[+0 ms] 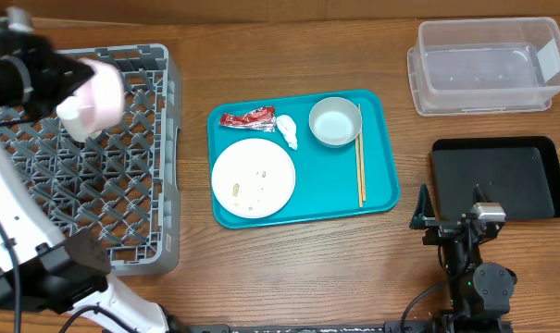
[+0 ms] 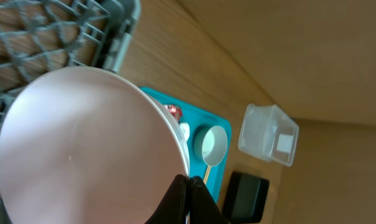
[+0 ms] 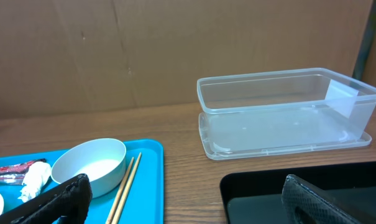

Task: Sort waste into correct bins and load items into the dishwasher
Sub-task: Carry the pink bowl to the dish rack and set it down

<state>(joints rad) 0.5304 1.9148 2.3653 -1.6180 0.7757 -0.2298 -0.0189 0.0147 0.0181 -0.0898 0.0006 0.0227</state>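
My left gripper [image 2: 189, 186] is shut on the rim of the pink bowl [image 1: 99, 95], which fills the left wrist view [image 2: 82, 149], and holds it tilted above the grey dish rack [image 1: 159, 157]. A small white object [image 1: 71, 109] shows at the bowl's left edge. On the teal tray [image 1: 381, 185] lie the white plate [image 1: 253, 177] with rice scraps [image 1: 259, 172], the red wrapper [image 1: 246, 118], the white tissue wad [image 1: 288, 130] and the grey-blue bowl [image 1: 335, 122]. My right gripper [image 3: 181, 202] is open and empty near the black tray [image 1: 497, 176]. The clear tub [image 1: 488, 65] stands far right.
Wooden chopsticks [image 1: 360, 166] lie on the teal tray beside the grey-blue bowl. The right arm's base [image 1: 474, 277] sits at the front right, just in front of the black tray. The rack takes up the table's left side.
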